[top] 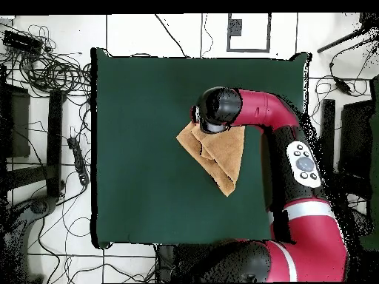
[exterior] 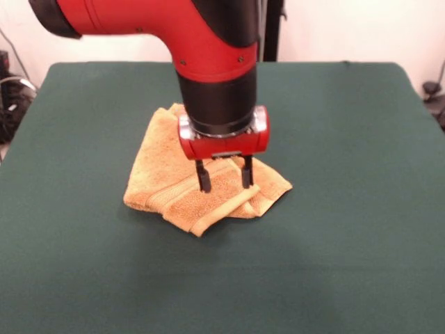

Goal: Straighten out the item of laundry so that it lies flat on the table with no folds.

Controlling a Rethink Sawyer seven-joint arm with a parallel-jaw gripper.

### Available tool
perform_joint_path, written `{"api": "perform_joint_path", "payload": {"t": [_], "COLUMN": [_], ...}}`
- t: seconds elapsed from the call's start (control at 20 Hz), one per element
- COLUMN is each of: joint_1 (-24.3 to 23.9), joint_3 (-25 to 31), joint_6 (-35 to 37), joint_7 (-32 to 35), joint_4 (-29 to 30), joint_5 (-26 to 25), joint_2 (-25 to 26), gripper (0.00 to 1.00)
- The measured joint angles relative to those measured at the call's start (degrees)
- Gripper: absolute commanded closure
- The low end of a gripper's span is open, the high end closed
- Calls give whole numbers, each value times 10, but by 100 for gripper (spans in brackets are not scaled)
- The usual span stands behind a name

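The orange-tan towel point(exterior: 174, 181) lies crumpled on the dark green table point(exterior: 348, 209), near its middle, with a folded layer lying across its near edge and a woven band showing there. My gripper point(exterior: 224, 179) hangs straight down over the towel's near right part, its two black fingers point(exterior: 203, 178) apart and open, tips a few centimetres above the cloth. In the overhead view the towel point(top: 222, 159) shows as a folded, roughly triangular shape, and the arm's wrist point(top: 215, 109) covers its top corner and the gripper. No white tag shows.
The red arm point(top: 296, 148) reaches over the table's right side in the overhead view. Cables and stands point(top: 52, 66) lie on the floor beyond the table's left edge. Green cloth point(exterior: 90, 278) surrounds the towel on all sides.
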Motion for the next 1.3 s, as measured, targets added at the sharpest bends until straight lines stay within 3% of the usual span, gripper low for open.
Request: {"api": "perform_joint_path", "payload": {"t": [0.6, 0.85, 1.3], "joint_1": [34, 32, 28], "joint_3": [0, 0, -1], "joint_6": [35, 39, 56], "joint_7": [0, 0, 0], "joint_4": [-121, -141, -146], "joint_5": [1, 1, 3], "joint_2": [91, 119, 114], "gripper": [0, 0, 0]}}
